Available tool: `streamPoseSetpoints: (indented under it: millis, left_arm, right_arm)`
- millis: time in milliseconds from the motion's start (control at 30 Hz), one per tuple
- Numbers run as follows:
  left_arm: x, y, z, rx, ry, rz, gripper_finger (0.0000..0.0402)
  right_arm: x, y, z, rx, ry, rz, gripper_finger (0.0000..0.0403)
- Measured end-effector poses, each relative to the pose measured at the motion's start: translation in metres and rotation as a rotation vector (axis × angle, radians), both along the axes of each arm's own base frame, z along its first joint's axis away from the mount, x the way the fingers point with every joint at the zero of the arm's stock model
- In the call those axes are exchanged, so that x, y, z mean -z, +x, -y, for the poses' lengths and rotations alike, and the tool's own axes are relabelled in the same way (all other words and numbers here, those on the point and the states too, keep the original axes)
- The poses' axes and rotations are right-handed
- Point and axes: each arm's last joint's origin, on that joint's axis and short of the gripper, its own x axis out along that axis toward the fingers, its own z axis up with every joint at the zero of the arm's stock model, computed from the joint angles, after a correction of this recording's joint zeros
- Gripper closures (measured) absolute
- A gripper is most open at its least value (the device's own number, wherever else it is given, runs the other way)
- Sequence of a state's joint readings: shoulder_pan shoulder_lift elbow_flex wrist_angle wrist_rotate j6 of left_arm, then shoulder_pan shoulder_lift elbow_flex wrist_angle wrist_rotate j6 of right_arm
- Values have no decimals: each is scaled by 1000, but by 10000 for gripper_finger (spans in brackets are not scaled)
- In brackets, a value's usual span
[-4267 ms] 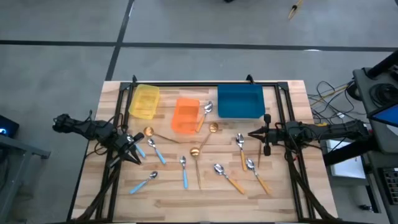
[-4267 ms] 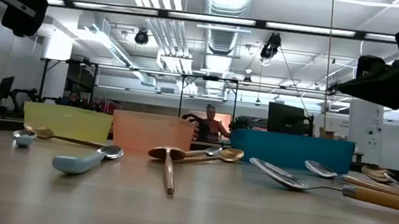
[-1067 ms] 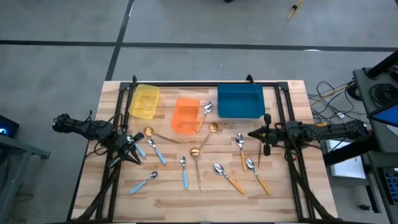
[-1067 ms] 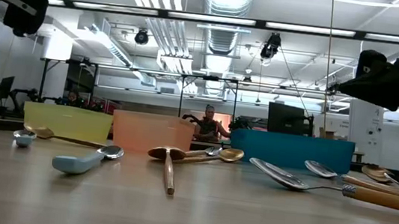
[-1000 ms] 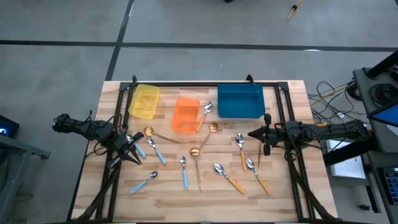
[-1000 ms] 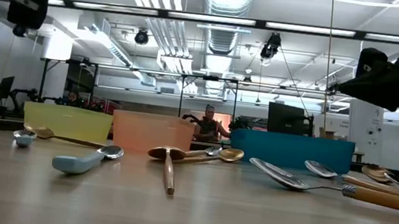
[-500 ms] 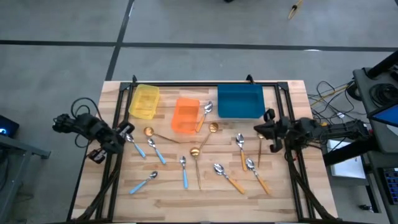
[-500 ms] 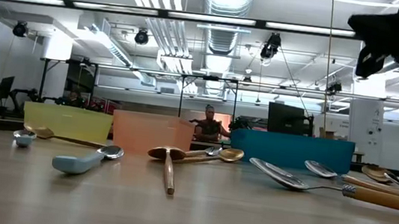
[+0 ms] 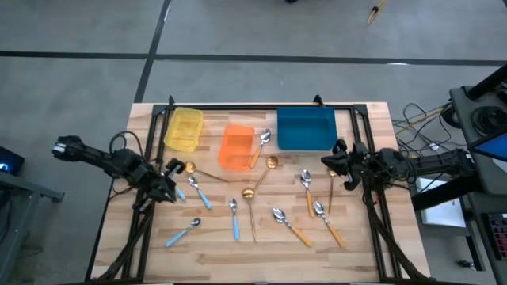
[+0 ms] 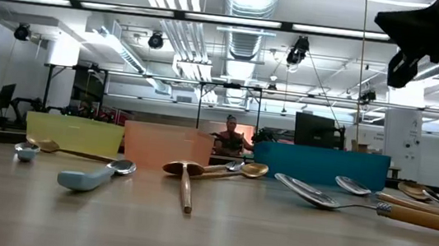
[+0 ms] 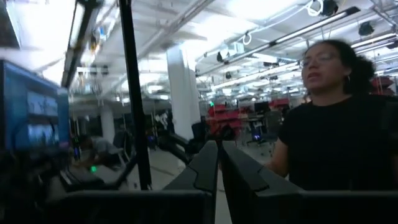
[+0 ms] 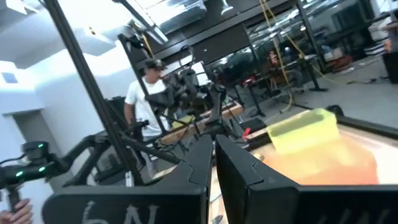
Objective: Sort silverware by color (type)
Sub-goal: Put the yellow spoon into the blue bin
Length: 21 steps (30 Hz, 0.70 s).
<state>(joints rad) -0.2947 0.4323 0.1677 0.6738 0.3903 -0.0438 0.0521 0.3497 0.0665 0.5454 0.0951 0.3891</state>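
mixed spoons (image 9: 234, 218) scattered on table

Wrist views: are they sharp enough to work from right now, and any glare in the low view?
Left wrist view: soft and smeared, the left gripper dark against bright ceiling lights. Right wrist view: the translucent yellow plastic bin and orange plastic bin are blurred. Low view: ceiling lights blow out at top; the near blue-handled spoon stays sharp.

Both arms have lifted from their resting pose. The left gripper (image 9: 176, 168), closed and empty, has risen and turned, staying near the blue-handled spoons. The right gripper (image 9: 326, 158), also closed and empty, has risen and turned beside the blue bin (image 9: 306, 128).
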Motion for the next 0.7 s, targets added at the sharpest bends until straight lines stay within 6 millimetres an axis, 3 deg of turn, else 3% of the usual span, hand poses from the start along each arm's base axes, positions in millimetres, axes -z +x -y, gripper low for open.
streamPoseSetpoints:
  millis: [267,700]
  left_arm:
    - [5,22,7,57,-95,-207,397]
    - [-36,57,17,65,-111,-237,397]
  right_arm:
    - [-15,24,0,40,-9,-167,390]
    - [8,69,-3,43,231,-519,390]
